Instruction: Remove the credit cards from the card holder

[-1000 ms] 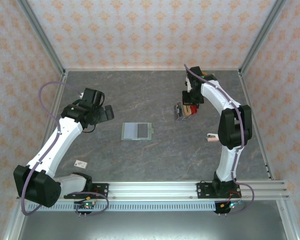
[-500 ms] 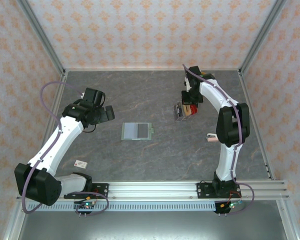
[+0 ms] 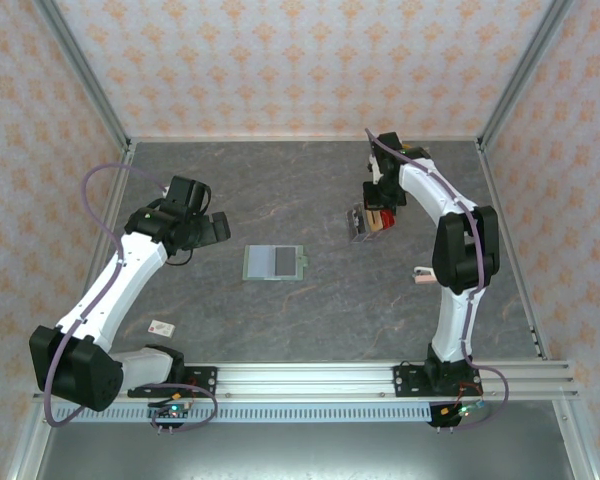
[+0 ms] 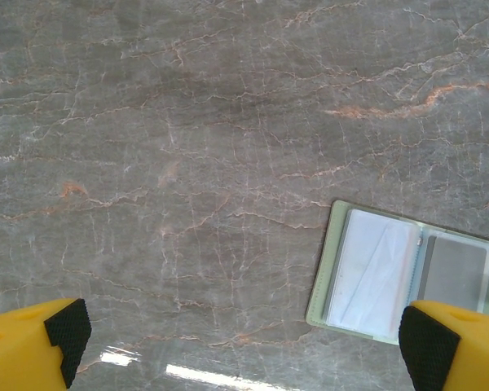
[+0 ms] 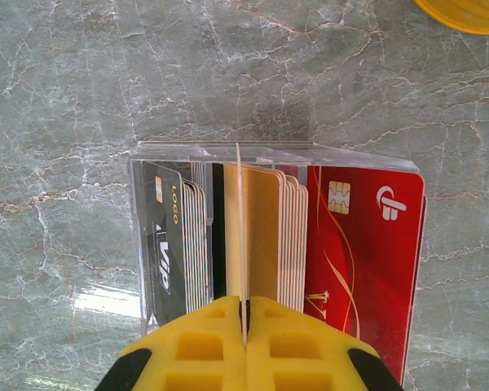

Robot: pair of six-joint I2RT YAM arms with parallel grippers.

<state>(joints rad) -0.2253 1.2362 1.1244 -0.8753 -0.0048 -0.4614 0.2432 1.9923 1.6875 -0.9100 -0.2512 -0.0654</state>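
Near left on the table (image 3: pixel 310 320), a small white card (image 3: pixel 161 327) lies alone. Mid-table, the mint-green card holder (image 3: pixel 274 262) lies open and flat, with a grey card-like insert (image 4: pixel 460 265) in one pocket. The left gripper (image 3: pixel 212 228) hovers just left of it, jaws wide apart and empty. Farther right, the right gripper (image 5: pixel 244 326) is clamped on a thin card (image 5: pixel 241 244) seen edge-on, standing among the cards in the clear rack (image 5: pixel 220 149).

Judgement: seat it fully between its neighbours, upright, before letting go, so the rack stays put.

Legible: "VIP" and "LOGO" on the black card (image 5: pixel 165 244). The red card (image 5: pixel 363 261) shows a chip and a white emblem, no readable words.
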